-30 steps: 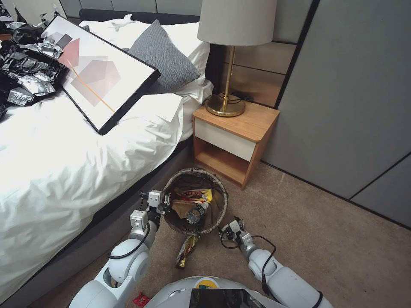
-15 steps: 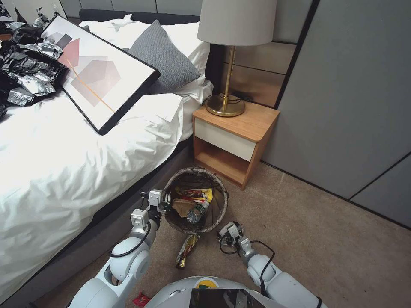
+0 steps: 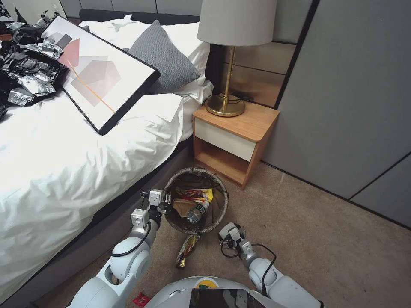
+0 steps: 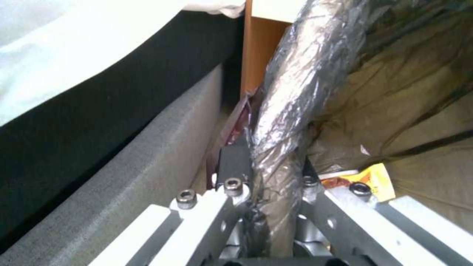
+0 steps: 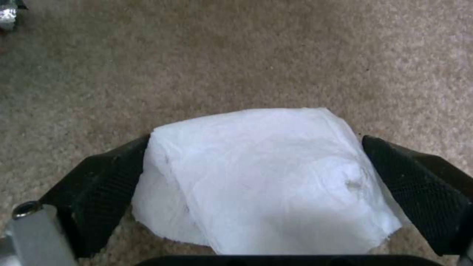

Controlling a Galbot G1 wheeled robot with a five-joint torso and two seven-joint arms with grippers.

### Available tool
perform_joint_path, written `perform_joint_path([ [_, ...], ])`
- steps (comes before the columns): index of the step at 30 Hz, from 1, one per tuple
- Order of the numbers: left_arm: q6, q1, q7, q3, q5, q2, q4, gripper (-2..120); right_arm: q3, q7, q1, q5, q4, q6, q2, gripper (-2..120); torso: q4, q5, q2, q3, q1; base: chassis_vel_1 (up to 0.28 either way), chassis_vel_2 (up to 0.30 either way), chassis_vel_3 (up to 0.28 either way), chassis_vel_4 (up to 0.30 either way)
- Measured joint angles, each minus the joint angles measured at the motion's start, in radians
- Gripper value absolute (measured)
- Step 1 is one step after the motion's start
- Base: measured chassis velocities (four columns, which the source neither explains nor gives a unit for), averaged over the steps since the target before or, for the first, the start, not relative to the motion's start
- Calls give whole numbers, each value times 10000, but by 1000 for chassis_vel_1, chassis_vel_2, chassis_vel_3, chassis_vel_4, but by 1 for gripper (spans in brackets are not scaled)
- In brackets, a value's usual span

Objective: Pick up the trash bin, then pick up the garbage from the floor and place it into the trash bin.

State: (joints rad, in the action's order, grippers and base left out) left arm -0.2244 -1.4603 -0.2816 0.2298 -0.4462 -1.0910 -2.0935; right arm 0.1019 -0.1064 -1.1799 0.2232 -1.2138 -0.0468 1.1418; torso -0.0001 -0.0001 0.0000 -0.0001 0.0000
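The left gripper (image 3: 165, 201) clamps the bin (image 3: 218, 216) rim; inside lie a bottle (image 3: 196, 212) and wrappers (image 3: 198, 194). The right gripper (image 5: 256, 184) straddles a tissue (image 5: 266, 177), open.

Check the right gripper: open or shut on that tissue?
Open. The right gripper straddles the tissue on the carpet, with a dark pad on either side, not yet squeezing it.

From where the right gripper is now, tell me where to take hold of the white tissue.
Grip the tissue across its folded middle, coming in at a low slant. It lies flat on the carpet, already between the right gripper's open black pads, so pinching both side edges inward should bunch it for a likely firm hold.
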Motion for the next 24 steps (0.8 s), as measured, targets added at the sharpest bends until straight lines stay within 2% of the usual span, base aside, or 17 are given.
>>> perform_joint_path([
  [9,2,-13,-5,0,11,-16,0,3,-34,3,-2,-23,30,-28,26,97,0,0,0,0,0,0,0,0,0],
  [24,13,71,-20,-52,10,-29,52,3,-167,93,-240,-136,-36,-152,77,62,5,2,0,0,0,0,0,0,0],
])
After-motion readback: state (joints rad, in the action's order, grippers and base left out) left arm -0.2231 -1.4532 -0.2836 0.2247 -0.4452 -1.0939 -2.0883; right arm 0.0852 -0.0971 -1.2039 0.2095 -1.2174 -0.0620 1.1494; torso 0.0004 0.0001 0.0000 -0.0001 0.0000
